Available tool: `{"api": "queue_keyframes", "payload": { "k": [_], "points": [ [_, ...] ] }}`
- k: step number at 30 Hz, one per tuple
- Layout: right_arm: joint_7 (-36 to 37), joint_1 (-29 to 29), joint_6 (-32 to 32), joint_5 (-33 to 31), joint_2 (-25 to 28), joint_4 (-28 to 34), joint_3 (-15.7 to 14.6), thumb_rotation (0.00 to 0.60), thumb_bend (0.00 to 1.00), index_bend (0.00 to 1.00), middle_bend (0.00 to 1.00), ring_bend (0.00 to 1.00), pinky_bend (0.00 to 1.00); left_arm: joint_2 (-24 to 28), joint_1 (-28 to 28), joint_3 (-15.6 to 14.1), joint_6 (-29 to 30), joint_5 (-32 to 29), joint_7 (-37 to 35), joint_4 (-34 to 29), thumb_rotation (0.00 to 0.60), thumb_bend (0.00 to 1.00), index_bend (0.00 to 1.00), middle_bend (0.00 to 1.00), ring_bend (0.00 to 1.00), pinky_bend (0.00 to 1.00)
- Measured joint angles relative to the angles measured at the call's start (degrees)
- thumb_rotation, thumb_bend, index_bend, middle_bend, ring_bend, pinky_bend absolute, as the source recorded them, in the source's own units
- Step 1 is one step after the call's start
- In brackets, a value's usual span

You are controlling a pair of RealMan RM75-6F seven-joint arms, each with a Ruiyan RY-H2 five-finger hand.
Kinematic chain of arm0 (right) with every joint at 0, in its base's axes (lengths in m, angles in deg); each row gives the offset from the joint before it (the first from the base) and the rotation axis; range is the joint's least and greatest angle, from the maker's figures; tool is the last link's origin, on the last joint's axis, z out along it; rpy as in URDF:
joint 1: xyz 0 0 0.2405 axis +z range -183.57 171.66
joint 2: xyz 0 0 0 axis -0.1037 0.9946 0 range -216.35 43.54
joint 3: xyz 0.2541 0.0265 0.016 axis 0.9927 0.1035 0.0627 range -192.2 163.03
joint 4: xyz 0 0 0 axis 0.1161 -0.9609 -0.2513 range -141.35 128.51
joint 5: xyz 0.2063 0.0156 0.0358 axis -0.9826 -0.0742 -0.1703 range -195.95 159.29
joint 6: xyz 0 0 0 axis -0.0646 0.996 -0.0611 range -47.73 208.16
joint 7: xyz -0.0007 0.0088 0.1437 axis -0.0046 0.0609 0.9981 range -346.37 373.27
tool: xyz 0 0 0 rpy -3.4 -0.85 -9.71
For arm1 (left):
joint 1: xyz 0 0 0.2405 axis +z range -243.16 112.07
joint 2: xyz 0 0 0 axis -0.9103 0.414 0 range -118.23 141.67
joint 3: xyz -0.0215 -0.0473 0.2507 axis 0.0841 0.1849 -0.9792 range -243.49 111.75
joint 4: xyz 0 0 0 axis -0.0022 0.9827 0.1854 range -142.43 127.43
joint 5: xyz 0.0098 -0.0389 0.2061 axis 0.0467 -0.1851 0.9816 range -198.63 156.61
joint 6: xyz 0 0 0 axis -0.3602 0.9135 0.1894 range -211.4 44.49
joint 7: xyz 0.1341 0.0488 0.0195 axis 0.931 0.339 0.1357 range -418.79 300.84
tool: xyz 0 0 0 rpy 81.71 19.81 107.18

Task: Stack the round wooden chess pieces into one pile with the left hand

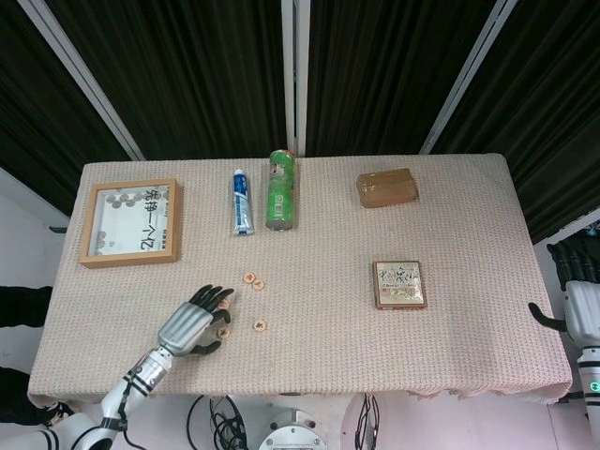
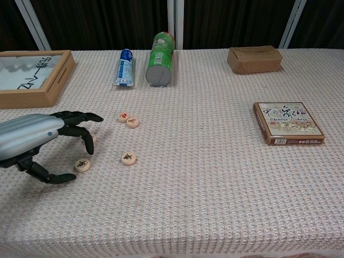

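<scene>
Several round wooden chess pieces lie flat and apart on the woven cloth. Two almost touch: one piece point(image 2: 123, 116) and its neighbour point(image 2: 133, 122), the pair also showing from the head point(image 1: 254, 281). Another piece point(image 2: 128, 158) lies alone nearer the front point(image 1: 260, 325). My left hand point(image 2: 48, 142) arches over the left two with fingers apart, holding nothing. Its thumb lies beside the front-left piece point(image 2: 82, 165), and its fingertips hide most of a piece point(image 2: 92, 138). My right hand point(image 1: 574, 305) hangs off the table's right edge, empty.
A wooden picture frame point(image 1: 129, 223) lies at the back left. A toothpaste tube point(image 1: 242, 202) and a green can point(image 1: 280, 189) lie at the back middle. A brown box point(image 1: 386, 187) sits back right, and a chess box point(image 1: 400, 284) at the right.
</scene>
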Motion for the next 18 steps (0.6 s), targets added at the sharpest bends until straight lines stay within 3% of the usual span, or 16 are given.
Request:
{"api": "queue_keyframes", "payload": {
  "k": [18],
  "points": [
    [0.6, -0.1, -0.8, -1.1, -0.4, -1.3, -0.2, 0.6, 0.18, 0.0, 0.0, 0.0, 0.0, -1.2, -0.9, -0.6, 0.9, -0.4, 0.2, 1.2, 0.6, 0.25, 0.46, 0.02, 0.0, 0.0]
  ]
}}
